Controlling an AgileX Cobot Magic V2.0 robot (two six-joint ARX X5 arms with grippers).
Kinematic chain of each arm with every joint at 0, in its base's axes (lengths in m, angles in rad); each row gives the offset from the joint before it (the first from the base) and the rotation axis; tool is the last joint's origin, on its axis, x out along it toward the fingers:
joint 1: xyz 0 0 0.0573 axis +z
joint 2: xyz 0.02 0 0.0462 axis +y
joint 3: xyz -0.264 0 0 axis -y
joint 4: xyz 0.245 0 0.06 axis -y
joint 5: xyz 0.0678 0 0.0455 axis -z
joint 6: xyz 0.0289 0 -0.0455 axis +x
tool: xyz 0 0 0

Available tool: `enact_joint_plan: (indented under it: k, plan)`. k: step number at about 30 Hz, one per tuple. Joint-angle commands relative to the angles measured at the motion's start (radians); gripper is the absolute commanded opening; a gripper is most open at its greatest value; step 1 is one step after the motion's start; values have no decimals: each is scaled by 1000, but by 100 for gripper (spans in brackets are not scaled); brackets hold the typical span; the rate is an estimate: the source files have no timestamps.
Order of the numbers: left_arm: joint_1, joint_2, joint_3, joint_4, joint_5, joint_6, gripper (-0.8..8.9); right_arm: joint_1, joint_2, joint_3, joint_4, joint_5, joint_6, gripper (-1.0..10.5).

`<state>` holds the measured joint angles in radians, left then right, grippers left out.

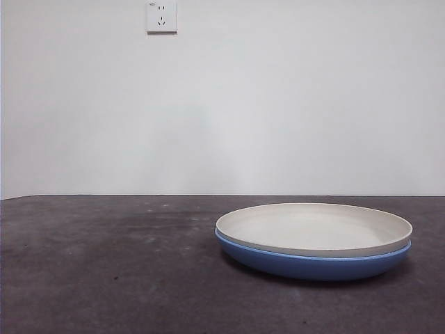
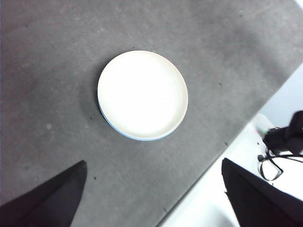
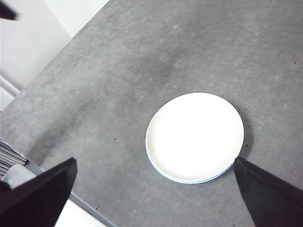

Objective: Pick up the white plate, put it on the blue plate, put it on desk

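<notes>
You see the white plate [image 1: 313, 228] nested inside the blue plate [image 1: 313, 264], whose rim shows just beneath it. The stack rests on the dark grey desk [image 1: 104, 264]. Both arms hang high above the blue plate: your left gripper [image 2: 154, 198] and right gripper [image 3: 156, 198] each have jaws spread wide, holding nothing.

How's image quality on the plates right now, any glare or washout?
Both wrist views: the white plate is overexposed to flat white, rim detail gone, and the blue plate shows only as a thin edge sliver. Front view: even, soft light, both plates sharp, a faint shadow on the desk beneath them.
</notes>
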<state>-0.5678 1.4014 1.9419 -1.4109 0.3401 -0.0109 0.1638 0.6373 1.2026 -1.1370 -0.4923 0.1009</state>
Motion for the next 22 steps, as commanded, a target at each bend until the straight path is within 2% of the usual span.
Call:
enact_joint_plan:
  k: [1,4,12,15,22]
  plan:
    - [-8,-102,-70,-5,-4,2,487,4,8,19,10,4,-6,674]
    - [-7,-235,-198,40,-4,-5,502,4,8,19,10,5,-2,674]
    - [-6,-510,-467,108,-6,-8,507,4,9,19,-27,74,25,674]
    - [-6,-581,-538,126,-6,-9,506,4,22,19,-65,106,29,674]
    - [-6,-697,-646,187,-6,2,501,4,71,19,-129,100,34,674]
